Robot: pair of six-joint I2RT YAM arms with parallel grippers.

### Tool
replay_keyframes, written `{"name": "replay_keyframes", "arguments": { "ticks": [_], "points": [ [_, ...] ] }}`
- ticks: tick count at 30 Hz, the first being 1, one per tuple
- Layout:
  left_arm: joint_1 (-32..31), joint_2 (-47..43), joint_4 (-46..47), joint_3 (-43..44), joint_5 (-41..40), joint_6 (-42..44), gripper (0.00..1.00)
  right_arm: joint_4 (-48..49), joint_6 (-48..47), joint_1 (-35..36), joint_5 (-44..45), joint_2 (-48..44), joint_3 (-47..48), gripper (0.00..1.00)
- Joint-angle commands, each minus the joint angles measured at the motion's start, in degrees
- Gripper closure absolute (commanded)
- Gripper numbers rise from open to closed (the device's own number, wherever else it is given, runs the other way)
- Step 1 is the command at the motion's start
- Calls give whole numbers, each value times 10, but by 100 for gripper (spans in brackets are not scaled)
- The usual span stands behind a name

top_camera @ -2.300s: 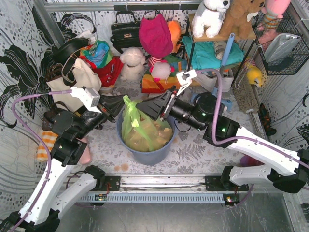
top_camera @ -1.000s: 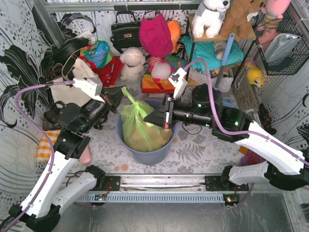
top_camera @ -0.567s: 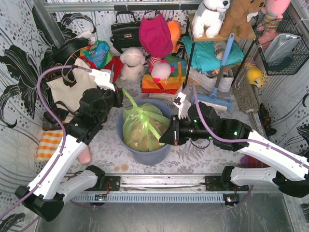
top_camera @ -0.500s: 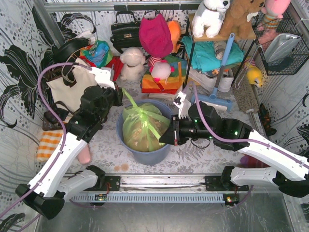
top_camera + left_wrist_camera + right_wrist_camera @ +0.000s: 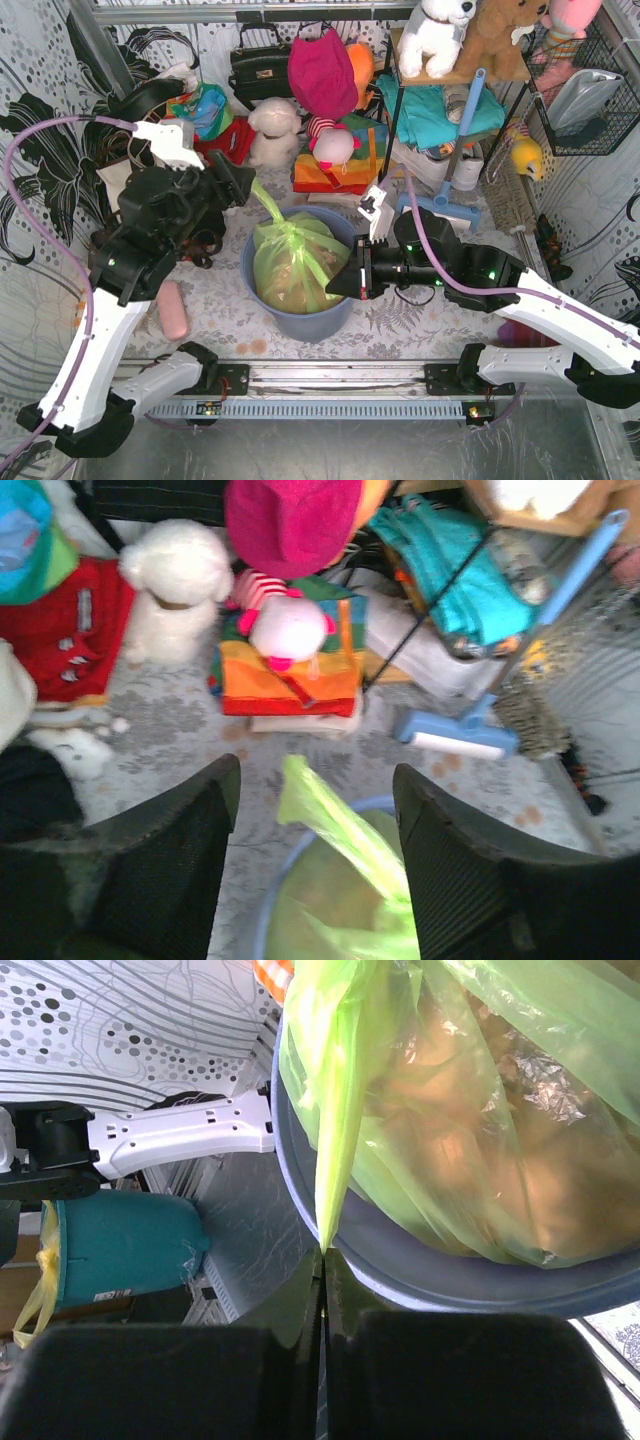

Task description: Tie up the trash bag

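Note:
The lime-green trash bag (image 5: 298,262) sits in a round blue bin (image 5: 300,322), with brown paper showing through. One twisted tail (image 5: 264,198) of the bag sticks up toward the back left. My left gripper (image 5: 240,186) hovers by that tail and is open. In the left wrist view the tail (image 5: 330,825) stands free between the wide-apart fingers (image 5: 170,860), touching neither. My right gripper (image 5: 345,284) is at the bin's right rim, shut on another stretched strip of the bag (image 5: 335,1150); the jaws (image 5: 323,1252) pinch its tip just outside the bin rim (image 5: 400,1272).
Clutter rings the bin: a cream tote bag (image 5: 112,178) at left, a white plush (image 5: 272,130), folded rainbow cloth (image 5: 290,670), a black handbag (image 5: 260,65), a blue brush (image 5: 440,208) and a shelf rack at right. A pink object (image 5: 172,310) lies front left.
My left gripper has opened and let go of the bag's tail, then pulled back to the left. The right gripper still holds its strip at the bin's right rim.

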Motion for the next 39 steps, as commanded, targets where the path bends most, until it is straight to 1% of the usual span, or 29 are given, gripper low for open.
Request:
{"name": "replay_keyframes", "arguments": {
  "ticks": [1, 2, 3, 4, 5, 8, 11, 13, 15, 21, 23, 25, 30, 34, 36, 37, 39],
  "points": [
    [3, -16, -40, 32, 91, -74, 24, 23, -6, 2, 11, -4, 16, 98],
    [3, -23, -26, 22, 117, -91, 18, 22, 0, 1, 14, -5, 15, 84],
    [2, -31, -12, 10, 140, -110, 16, 21, 3, 1, 16, -6, 15, 70],
    [2, -38, 2, -2, 157, -126, 15, 22, 6, 1, 21, -7, 15, 61],
    [2, -43, 13, -13, 173, -140, 15, 22, 8, 2, 27, -6, 17, 54],
    [3, -52, 38, -42, 187, -169, 14, 11, 15, 2, 61, -1, 27, 48],
    [2, -68, 80, -92, 186, -192, 12, 10, 15, 2, 87, 12, 34, 45],
    [3, -68, 86, -114, 179, -194, 12, 16, 13, 1, 91, 25, 38, 45],
    [3, -66, 95, -129, 179, -196, 12, 22, 8, 1, 88, 40, 43, 46],
    [2, -62, 132, -159, 184, -204, 13, 36, 6, 1, 75, 64, 41, 54],
    [2, -58, 127, -161, 169, -196, 13, 35, 6, 1, 78, 66, 40, 57],
    [3, -59, 120, -166, 151, -190, 14, 35, 4, 2, 78, 66, 39, 62],
    [3, -54, 136, -178, 138, -184, 18, 37, 1, 1, 80, 61, 33, 86],
    [2, -37, 153, -185, 147, -182, 22, 35, 2, 2, 80, 55, 31, 91],
    [3, -31, 163, -189, 149, -183, 28, 34, 3, 1, 80, 53, 29, 95],
    [3, -30, 168, -190, 150, -184, 33, 34, 3, 1, 80, 52, 28, 97],
    [2, -28, 179, -190, 153, -183, 48, 37, 4, 1, 81, 49, 23, 100]
  ]
}}
